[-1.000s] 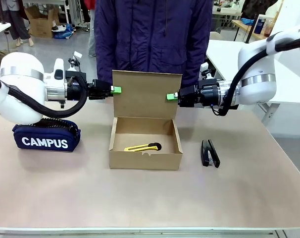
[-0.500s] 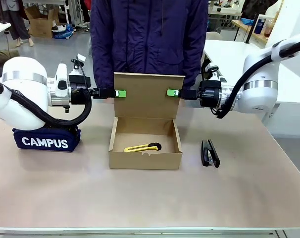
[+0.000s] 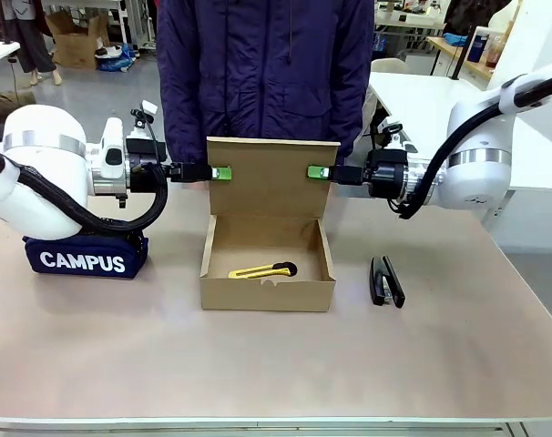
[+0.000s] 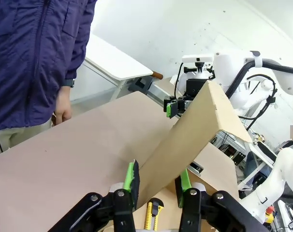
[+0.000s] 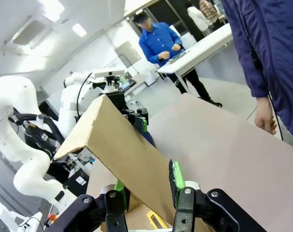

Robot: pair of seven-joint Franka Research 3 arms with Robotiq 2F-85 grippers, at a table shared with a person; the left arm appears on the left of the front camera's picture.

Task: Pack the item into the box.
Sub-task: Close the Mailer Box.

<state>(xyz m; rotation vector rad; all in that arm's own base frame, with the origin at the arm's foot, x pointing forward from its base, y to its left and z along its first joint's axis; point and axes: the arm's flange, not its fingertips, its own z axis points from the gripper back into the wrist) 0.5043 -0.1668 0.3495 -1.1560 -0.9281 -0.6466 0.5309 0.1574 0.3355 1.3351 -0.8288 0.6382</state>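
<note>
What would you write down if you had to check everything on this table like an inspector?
surface: tan table, flat, no spills seen.
job's things: yellow knife lies inside the open cardboard box; the lid stands upright.
clutter: navy CAMPUS pouch to the left of the box and black stapler to its right, both apart from it.
jaws: left jaws closed on the lid's left side edge, right jaws closed on its right side edge, both about halfway up.
cables: a black hose loops along the left arm; a black cable runs along the right arm.
surroundings: a person in a dark blue jacket stands just behind the box; other tables farther off.
</note>
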